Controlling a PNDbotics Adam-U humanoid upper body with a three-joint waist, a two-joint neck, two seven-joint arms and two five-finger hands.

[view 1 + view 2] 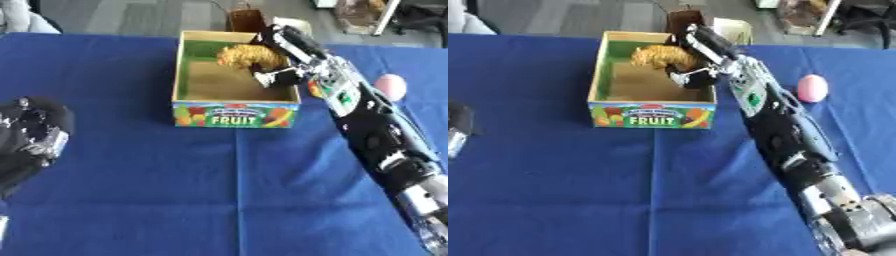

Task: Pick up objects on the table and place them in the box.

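A cardboard box (pixel 234 115) with "FRUIT" printed on its front stands at the far middle of the blue table. My right arm reaches in from the lower right, and my right hand (pixel 278 71) hangs over the box's back right corner. Its fingers are curled round a golden-brown, tiger-like toy animal, which is inside the box's rim, above the floor. A pink egg-shaped object (pixel 812 88) lies on the cloth right of the arm. A bit of something orange (pixel 312 89) shows beside the box's right wall, mostly hidden by the arm. My left hand (pixel 33 131) hovers open at the left edge.
Behind the box stand a brown container (pixel 246 20) and a pale object (pixel 296 24). The blue cloth (pixel 201 190) stretches wide in front of the box. The table's far edge runs just beyond the box; floor and furniture lie past it.
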